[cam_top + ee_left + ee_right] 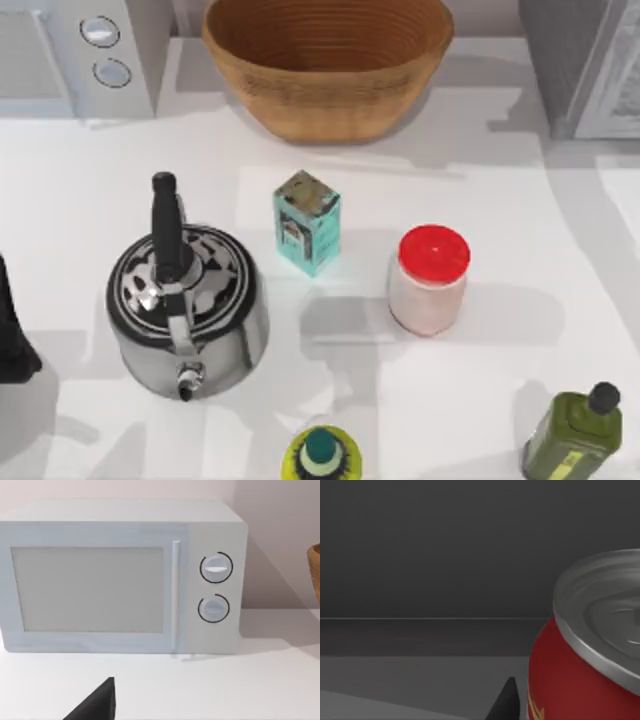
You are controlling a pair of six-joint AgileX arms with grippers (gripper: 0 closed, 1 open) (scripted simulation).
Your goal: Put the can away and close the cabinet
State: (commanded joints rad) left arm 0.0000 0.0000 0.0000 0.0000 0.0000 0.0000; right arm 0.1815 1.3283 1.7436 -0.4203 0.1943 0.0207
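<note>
Red-and-silver can [580, 655]: right wrist view, close before the camera against a dark grey interior, likely the cabinet; stiff metal, probably smooth and light, best pinched across its red wall below the rim.
Right gripper: one dark fingertip [505, 702] just beside the can; I cannot tell whether it pinches the can.
Top view clutter: kettle [185, 310], teal box [307, 222], red-lidded jar [429, 280], basket [327, 62], two bottles at the near edge.
Left wrist view: microwave [120, 575] ahead; left arm [12, 330] parked at the table's left edge, grip unreadable.
</note>
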